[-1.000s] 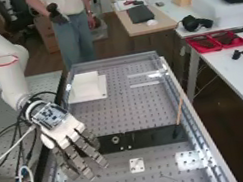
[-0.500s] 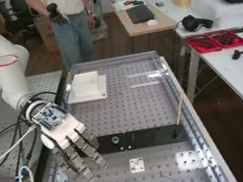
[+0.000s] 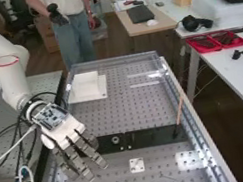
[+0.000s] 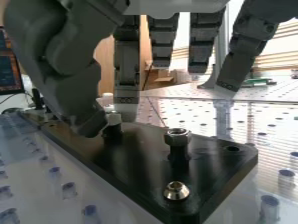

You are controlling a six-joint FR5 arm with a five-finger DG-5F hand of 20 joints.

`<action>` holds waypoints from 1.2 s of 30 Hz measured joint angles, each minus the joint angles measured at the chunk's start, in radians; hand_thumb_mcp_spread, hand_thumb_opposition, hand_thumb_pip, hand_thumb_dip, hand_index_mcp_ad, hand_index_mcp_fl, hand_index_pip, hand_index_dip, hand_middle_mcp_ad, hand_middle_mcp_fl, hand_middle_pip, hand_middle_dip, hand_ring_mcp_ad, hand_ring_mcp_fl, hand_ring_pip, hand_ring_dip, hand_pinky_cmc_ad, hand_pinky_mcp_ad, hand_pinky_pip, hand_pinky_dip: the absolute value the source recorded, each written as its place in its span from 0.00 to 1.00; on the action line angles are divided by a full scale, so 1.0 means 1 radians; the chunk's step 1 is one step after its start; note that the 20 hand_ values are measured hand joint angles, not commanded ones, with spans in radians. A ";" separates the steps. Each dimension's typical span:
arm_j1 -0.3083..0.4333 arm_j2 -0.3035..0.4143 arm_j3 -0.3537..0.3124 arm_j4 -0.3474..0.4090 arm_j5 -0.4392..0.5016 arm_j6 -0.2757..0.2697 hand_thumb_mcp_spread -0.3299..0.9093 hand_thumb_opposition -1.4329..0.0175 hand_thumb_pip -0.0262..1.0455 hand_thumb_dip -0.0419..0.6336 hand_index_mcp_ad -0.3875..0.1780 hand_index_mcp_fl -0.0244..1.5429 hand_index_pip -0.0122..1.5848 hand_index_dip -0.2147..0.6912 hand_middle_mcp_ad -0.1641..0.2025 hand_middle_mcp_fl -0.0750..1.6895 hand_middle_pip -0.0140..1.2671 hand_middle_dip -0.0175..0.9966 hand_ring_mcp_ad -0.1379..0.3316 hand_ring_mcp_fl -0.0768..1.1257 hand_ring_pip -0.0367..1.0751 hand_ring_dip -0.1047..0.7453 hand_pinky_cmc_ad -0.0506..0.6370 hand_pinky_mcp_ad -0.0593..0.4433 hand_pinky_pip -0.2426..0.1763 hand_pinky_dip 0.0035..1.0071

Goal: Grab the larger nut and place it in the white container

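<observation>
High view: the fingers hang straight, wide open and empty, near the black plate.

From my high camera I see the hand over the near left part of the perforated bench, its fingers straight and angled down toward the near end. Just beside them, the black plate lies crosswise, a small metal ring near its left end. Beyond the plate sits the white container; red trays rest on the table at right.
</observation>
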 joint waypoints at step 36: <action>-0.025 0.037 -0.001 0.061 -0.062 -0.079 0.52 0.39 0.71 0.45 0.60 0.20 0.96 0.34 0.64 0.05 0.12 0.25 0.64 0.07 0.27 0.25 0.59 0.74 0.37 0.88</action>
